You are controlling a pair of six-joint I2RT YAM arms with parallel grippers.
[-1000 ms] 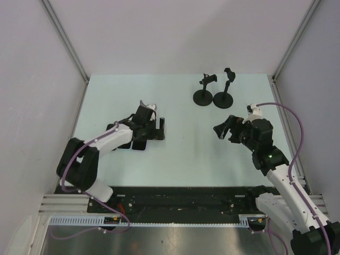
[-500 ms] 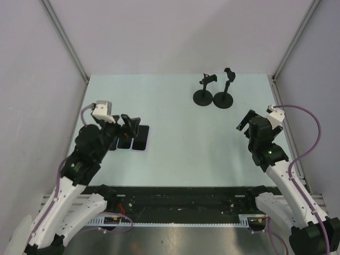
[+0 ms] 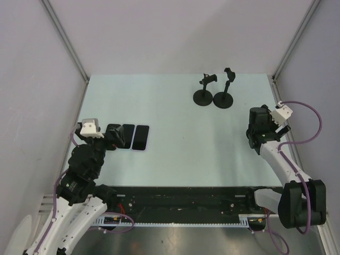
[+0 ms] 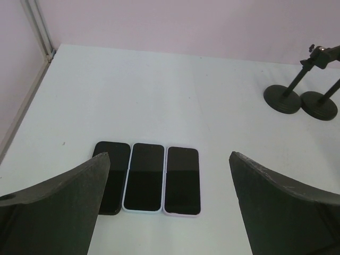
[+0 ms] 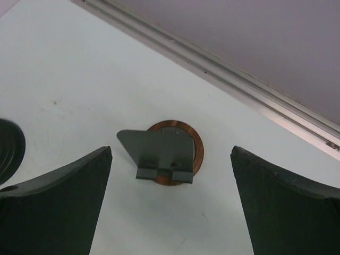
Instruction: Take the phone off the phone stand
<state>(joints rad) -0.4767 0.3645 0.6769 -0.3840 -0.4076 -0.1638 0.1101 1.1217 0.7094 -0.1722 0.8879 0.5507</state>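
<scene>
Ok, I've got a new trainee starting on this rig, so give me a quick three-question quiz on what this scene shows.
1. How many phones lie flat on the table?
2. True or false: both black stands at the back hold no phone.
3. The right gripper is: A) shut on a phone, B) open and empty, C) shut on a stand.
Key: 1) three; 2) true; 3) B.
</scene>
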